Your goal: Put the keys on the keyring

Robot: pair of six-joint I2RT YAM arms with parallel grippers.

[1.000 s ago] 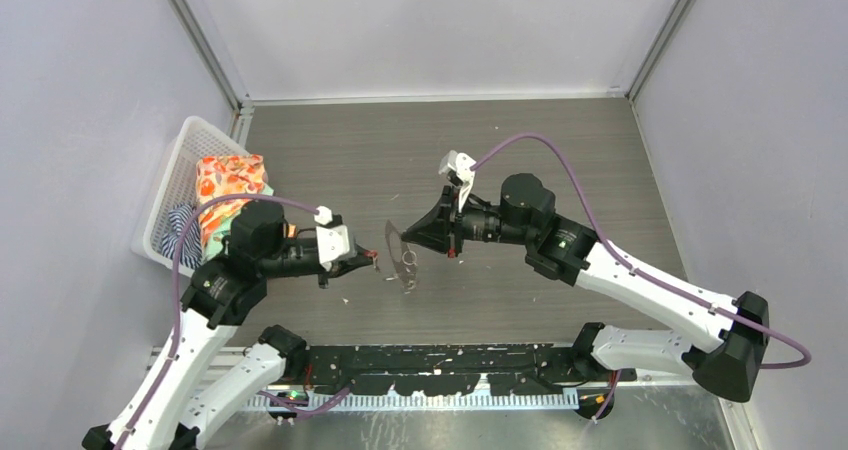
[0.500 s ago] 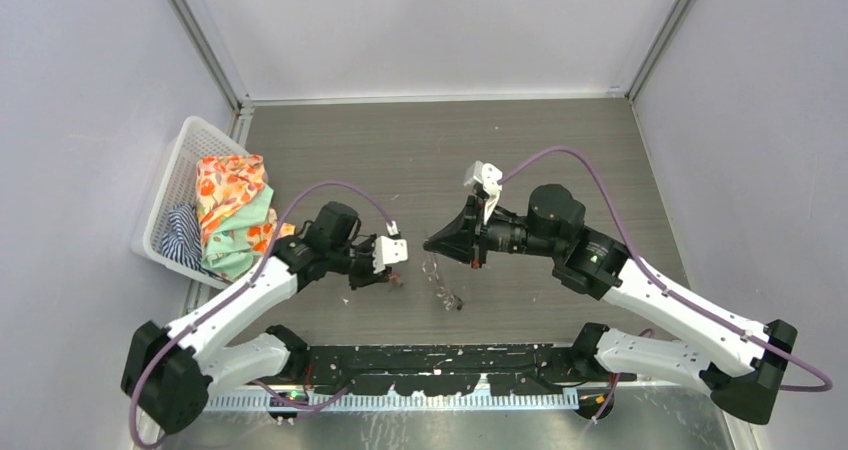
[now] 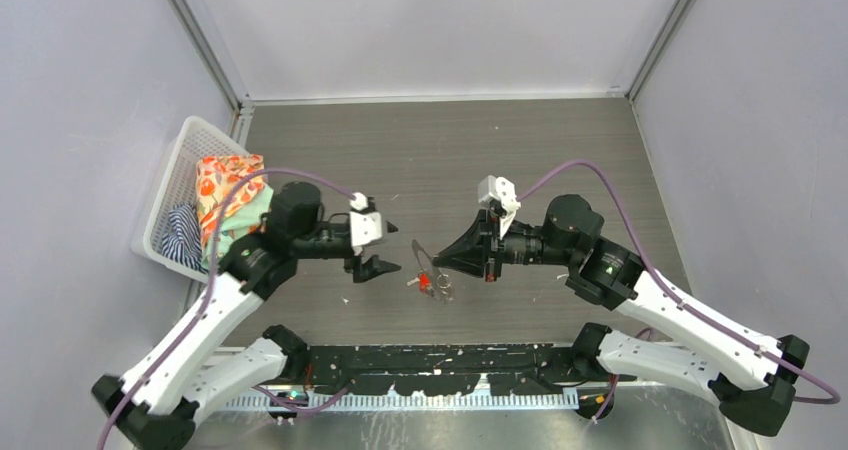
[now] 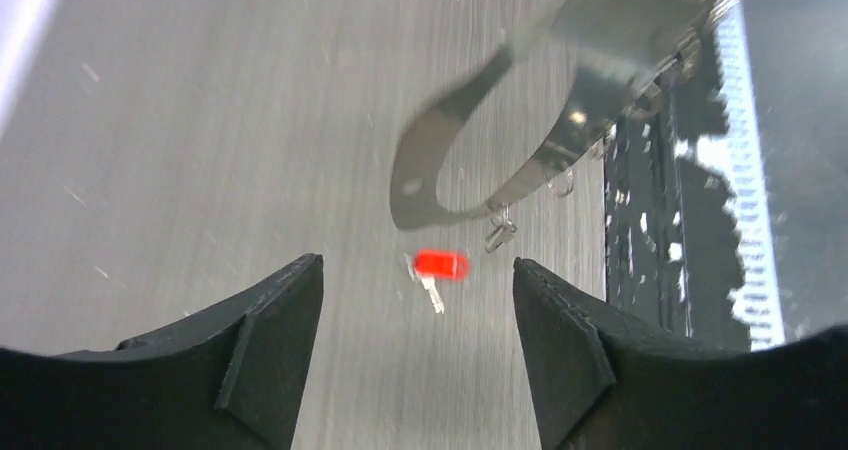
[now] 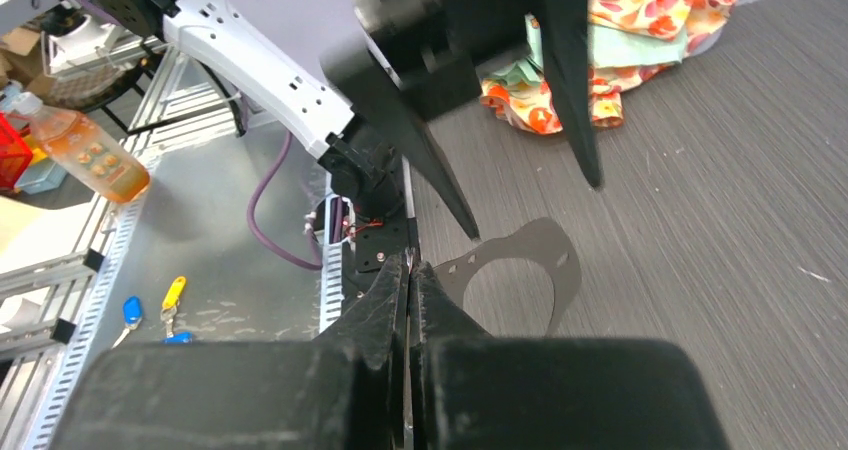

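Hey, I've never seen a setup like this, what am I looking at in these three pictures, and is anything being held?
Two robot arms are bolted at the near edge of a table. One picture looks down from above; the other two come from wrist cameras, so the black wedges there are fingers. The right gripper is shut, pinching the keyring, a thin metal loop. The left gripper is open and empty; the red key hangs from the keyring before it. A basket of cloths sits far left.
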